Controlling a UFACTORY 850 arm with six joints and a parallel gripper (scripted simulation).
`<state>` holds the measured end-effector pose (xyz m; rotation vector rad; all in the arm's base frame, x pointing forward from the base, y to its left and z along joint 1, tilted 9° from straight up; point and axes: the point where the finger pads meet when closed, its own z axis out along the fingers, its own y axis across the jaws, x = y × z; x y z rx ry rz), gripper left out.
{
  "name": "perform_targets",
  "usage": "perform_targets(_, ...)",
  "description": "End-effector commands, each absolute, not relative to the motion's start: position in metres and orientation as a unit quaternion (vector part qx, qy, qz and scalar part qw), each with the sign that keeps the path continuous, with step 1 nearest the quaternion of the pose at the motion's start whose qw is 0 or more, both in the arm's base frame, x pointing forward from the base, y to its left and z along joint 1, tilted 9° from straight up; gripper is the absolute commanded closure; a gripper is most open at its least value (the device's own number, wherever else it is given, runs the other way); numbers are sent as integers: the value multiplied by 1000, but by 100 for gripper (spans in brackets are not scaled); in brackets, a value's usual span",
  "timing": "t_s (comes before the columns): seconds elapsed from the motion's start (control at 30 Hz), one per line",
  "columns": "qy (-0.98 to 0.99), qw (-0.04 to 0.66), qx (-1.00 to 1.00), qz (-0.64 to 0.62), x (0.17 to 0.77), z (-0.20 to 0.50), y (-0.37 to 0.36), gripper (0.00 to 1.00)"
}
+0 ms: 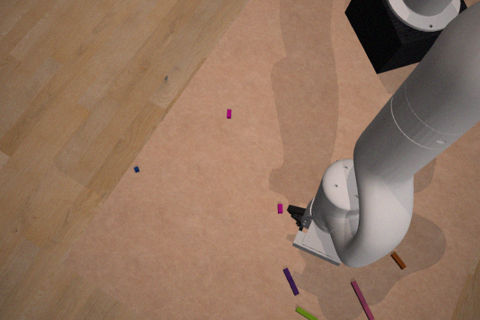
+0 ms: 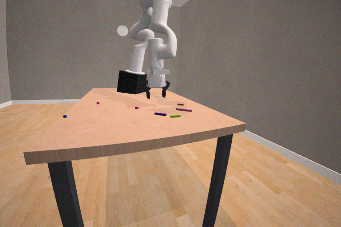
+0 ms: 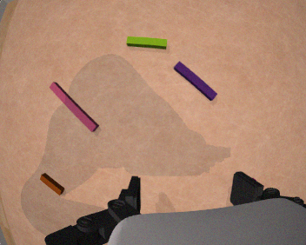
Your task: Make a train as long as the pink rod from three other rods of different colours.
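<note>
Near the table's [image 1: 192,215] [image 2: 136,127] [image 3: 259,35] left edge sits the blue rod [image 1: 136,169] [image 2: 64,116]; the claw [image 2: 155,95] [image 3: 188,190] hovers apart from it, spread wide, grasping nothing.

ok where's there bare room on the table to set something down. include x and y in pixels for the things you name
Widest patch: between the blue rod [image 1: 136,169] [image 2: 64,116] and the purple rod [image 1: 291,281] [image 2: 160,114] [image 3: 196,81]. Another lies between the two magenta rods [image 1: 228,113] [image 1: 280,208] [image 2: 98,102] [image 2: 136,107]. It's crowded around the purple, lime [image 1: 306,313] [image 2: 175,115] [image 3: 147,43] and pink [image 1: 362,300] [image 2: 183,109] [image 3: 74,107] rods.
</note>
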<state>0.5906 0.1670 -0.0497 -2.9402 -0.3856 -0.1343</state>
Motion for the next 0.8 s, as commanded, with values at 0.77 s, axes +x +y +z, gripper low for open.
perform_targets(0.77,284,96,-954,-12,575,-59,93,0)
